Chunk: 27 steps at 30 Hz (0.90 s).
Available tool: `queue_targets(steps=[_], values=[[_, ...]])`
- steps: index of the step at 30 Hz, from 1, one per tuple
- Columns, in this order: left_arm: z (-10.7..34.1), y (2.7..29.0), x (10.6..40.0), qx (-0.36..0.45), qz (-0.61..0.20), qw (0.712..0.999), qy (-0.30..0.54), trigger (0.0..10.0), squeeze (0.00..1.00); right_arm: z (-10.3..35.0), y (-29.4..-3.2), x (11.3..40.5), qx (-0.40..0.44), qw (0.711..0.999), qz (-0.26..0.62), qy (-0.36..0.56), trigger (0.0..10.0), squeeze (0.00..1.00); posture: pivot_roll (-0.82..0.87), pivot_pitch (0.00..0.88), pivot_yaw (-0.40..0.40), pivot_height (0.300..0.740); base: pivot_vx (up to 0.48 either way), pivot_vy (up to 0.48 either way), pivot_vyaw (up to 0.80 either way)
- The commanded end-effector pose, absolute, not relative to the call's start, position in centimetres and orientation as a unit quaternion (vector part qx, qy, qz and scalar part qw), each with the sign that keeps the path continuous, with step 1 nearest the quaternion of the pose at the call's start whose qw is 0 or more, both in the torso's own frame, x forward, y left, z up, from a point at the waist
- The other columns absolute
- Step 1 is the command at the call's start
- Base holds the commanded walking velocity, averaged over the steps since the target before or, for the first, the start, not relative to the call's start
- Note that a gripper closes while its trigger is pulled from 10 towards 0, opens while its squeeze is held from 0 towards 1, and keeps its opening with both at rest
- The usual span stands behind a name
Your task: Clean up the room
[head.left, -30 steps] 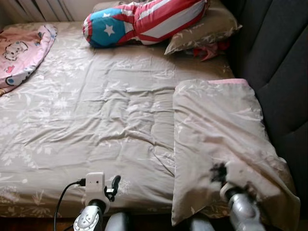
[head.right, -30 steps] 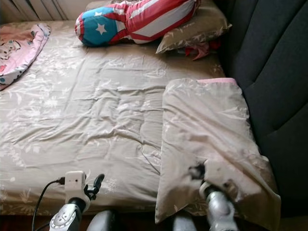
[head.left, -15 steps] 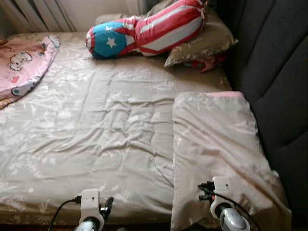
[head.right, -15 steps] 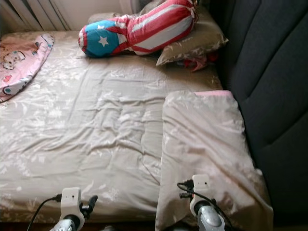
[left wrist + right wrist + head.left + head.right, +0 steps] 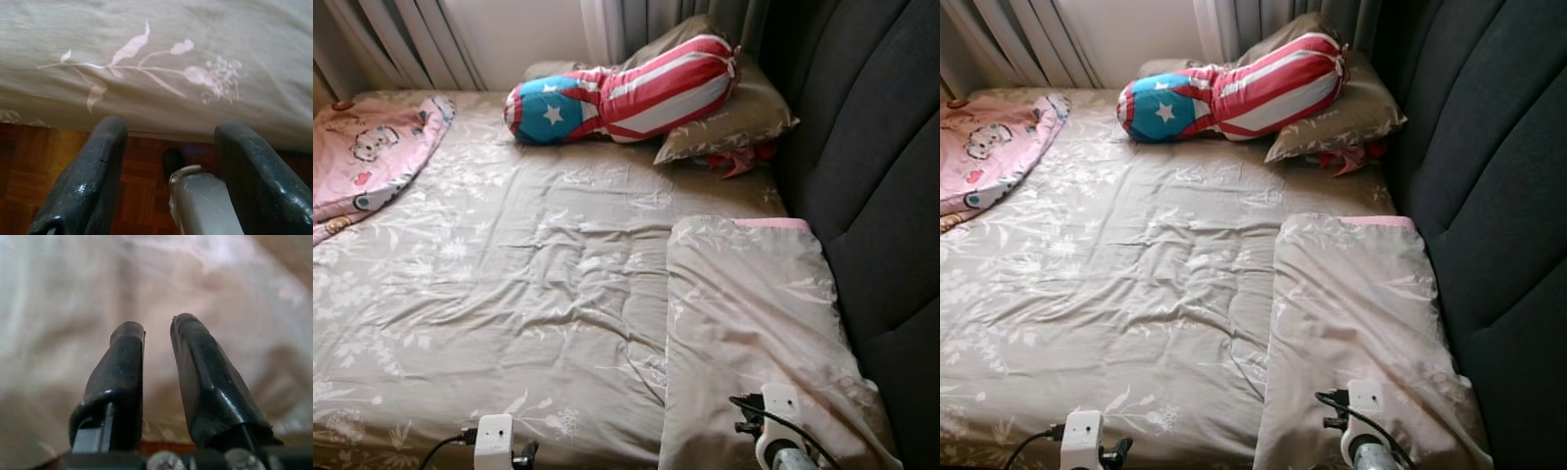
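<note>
Fingers of the right claw (image 5: 157,382) sit narrowly parted, gripping nothing, poised over the near end of the grey pillow (image 5: 754,323). Left claw (image 5: 168,171) hangs spread wide and empty at the bed (image 5: 509,294) edge, wooden floor (image 5: 29,161) beneath. Ahead, open sheet runs to the striped bolster (image 5: 626,88); the dark headboard (image 5: 871,176) walls the right.
</note>
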<state>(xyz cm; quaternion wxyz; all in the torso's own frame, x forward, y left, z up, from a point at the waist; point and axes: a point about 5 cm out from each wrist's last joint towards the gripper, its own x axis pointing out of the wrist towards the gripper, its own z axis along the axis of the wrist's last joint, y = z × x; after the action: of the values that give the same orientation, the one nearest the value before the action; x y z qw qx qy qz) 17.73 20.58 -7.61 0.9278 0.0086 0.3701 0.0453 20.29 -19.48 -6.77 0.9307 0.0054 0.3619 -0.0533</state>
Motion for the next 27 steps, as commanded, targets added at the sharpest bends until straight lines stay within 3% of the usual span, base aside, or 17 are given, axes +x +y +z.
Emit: queue_targets(steps=[1,14,15,16,27], values=[[-8.0,20.4,17.1,0.018,0.039,0.921,0.387,10.0,0.00,-7.4,-19.5,19.2,0.001,0.921,-0.059,0.386,10.0,1.00,-0.11,0.018,0.010,0.740,0.000,0.000,0.00],[-8.2,20.0,17.1,0.011,0.044,0.919,0.391,10.0,0.00,-8.4,-19.3,17.5,-0.003,0.905,-0.050,0.423,10.0,1.00,-0.11,0.000,0.014,0.740,0.000,0.000,0.00],[-8.1,20.1,17.1,0.010,0.046,0.920,0.390,10.0,0.00,-8.5,-19.2,17.4,-0.001,0.904,-0.047,0.425,10.0,0.65,-0.11,0.000,0.014,0.740,0.000,0.000,0.00],[-8.1,20.2,17.1,0.009,0.048,0.920,0.390,10.0,0.00,-8.5,-19.1,17.4,0.001,0.903,-0.045,0.426,10.0,0.00,-0.11,0.000,0.014,0.740,0.000,0.000,0.00],[-8.1,20.5,17.1,0.000,0.066,0.918,0.391,10.0,0.00,-8.5,-18.8,17.6,-0.007,0.904,-0.024,0.427,10.0,0.00,-0.10,0.048,0.008,0.740,0.000,0.000,0.00]])
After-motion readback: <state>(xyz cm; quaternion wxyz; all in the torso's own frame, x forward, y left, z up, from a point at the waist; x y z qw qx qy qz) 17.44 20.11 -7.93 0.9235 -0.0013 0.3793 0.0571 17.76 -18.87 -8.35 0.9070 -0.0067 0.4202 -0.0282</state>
